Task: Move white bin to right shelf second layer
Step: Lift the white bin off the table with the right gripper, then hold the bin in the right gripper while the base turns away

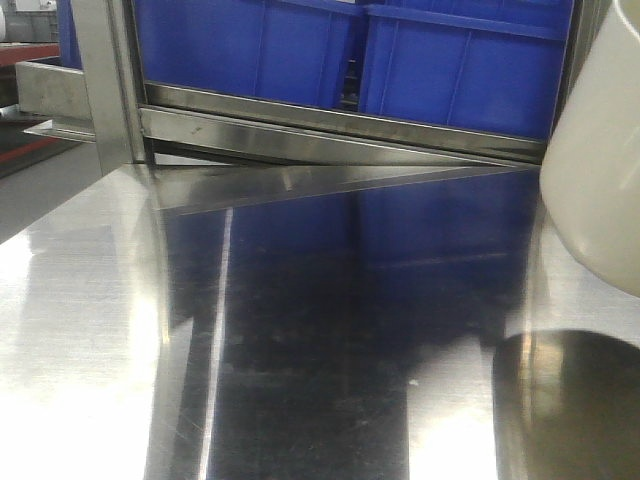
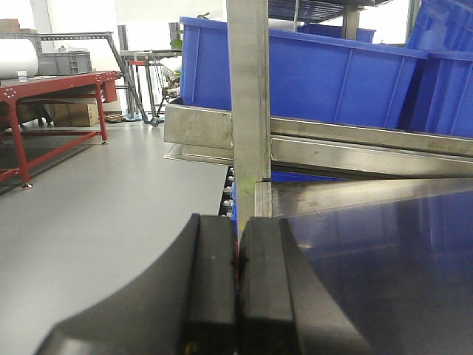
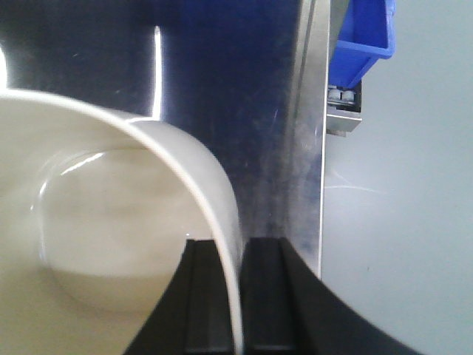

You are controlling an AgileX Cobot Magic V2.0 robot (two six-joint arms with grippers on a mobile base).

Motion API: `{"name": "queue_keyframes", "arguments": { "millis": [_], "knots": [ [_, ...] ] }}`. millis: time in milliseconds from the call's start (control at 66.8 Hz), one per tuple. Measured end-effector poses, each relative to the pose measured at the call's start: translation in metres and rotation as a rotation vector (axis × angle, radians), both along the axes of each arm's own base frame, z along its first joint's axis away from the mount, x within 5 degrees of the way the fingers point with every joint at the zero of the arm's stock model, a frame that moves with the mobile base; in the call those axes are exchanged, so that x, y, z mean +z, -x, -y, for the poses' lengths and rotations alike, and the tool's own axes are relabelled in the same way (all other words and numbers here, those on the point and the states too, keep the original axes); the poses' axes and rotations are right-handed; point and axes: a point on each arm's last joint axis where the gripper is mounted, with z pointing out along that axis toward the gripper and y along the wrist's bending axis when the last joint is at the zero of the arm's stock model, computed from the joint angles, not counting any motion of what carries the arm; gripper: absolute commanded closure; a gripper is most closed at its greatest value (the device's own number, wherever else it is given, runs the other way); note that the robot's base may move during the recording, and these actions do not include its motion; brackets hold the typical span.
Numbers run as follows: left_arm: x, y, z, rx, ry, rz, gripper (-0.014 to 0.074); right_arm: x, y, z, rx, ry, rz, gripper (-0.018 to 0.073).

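One white bin (image 3: pixel 96 214), wall clamped inside right end effector (image 3: pixel 235 255)

From where I stand, nothing legible shows: no lettering, label or number on the blue crates (image 1: pixel 250 45), the white bin (image 1: pixel 595 150) or the steel tabletop (image 1: pixel 330 330).

Bin (image 1: pixel 600 170): glossy cream-white, smooth rounded walls, empty, aloft at 3 o'clock. Shelf level (image 1: pixel 340 128): flat steel front rail, 12 o'clock.

A warehouse-like factory floor — blue crates (image 2: pixel 318 78) on steel racking (image 2: pixel 249 111), red workbench (image 2: pixel 59 83).
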Motion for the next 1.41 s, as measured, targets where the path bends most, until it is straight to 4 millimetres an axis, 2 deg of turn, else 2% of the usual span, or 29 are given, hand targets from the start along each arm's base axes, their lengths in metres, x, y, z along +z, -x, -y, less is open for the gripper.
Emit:
{"name": "queue_keyframes", "arguments": {
  "millis": [359,569,1407],
  "knots": [
    [0.0,0.0,0.0,0.0,0.0,0.0,0.0512,0.006,0.062,-0.002,0.001,0.004,0.19,0.0472],
    [0.0,0.0,0.0,0.0,0.0,0.0,0.0512,0.014,0.084,-0.003,0.004,0.007,0.28,0.0472],
    [0.0,0.0,0.0,0.0,0.0,0.0,0.0512,0.015,0.087,-0.003,0.006,0.008,0.281,0.0472]
  ]
}}
